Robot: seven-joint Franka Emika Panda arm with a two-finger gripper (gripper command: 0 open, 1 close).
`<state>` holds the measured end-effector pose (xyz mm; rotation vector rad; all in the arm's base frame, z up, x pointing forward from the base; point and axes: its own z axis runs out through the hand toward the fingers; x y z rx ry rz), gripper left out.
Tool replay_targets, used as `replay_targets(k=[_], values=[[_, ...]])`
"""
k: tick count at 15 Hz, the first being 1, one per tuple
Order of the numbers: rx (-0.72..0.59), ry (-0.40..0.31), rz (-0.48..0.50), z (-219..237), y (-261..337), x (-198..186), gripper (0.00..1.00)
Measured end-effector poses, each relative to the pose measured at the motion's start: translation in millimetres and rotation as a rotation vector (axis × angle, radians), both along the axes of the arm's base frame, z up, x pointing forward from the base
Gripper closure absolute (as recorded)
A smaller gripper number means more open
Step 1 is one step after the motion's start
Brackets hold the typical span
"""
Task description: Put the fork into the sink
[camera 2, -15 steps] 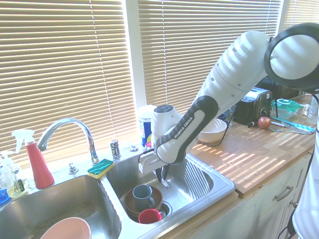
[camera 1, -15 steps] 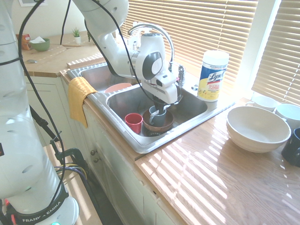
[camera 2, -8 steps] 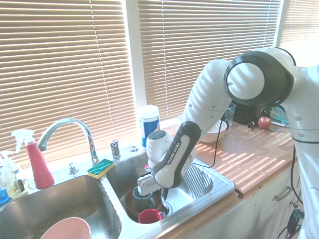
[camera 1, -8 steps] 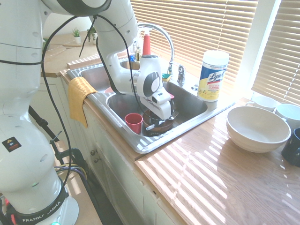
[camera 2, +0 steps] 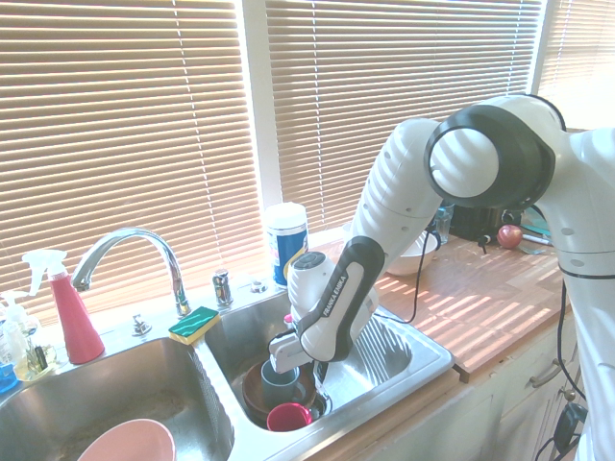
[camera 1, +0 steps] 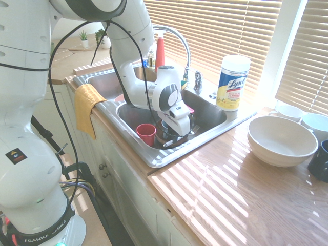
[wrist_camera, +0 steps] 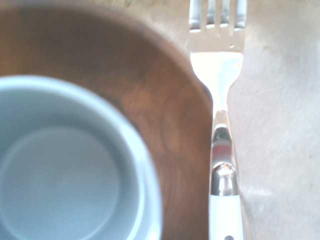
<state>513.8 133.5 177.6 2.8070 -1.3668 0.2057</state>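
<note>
My gripper (camera 1: 178, 134) (camera 2: 320, 371) is low in the right basin of the steel sink (camera 1: 169, 159) (camera 2: 423, 360) and is shut on the fork. The wrist view shows the fork (wrist_camera: 220, 125) close up, white handle towards the camera and silver tines pointing away over the basin floor. It lies right beside a brown bowl (wrist_camera: 170, 125) (camera 2: 252, 392) that holds a blue-grey mug (wrist_camera: 65, 165) (camera 2: 279, 375). From the first exterior view the hand hides most of the fork; only a pale streak of it (camera 1: 170, 144) shows beneath.
A red cup (camera 1: 146, 133) (camera 2: 288, 417) stands in the same basin by the bowl. A pink bowl (camera 2: 125, 444) is in the left basin. The faucet (camera 2: 130, 245), a sponge (camera 2: 194, 324), a Lysol canister (camera 1: 233, 82), a white bowl (camera 1: 281, 139) and a yellow cloth (camera 1: 86, 105) surround the sink.
The arm has come down into the right basin. The gripper with the fork has sunk from above the mug to just beside the brown bowl.
</note>
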Motion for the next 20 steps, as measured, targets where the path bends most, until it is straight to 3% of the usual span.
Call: replay_targets(k=[12, 20], values=[[0.008, 0.012, -0.019, 0.8, -49.2, 2.2, 1.00], [0.008, 0.057, -0.010, -37.7, -46.0, -20.5, 1.00]])
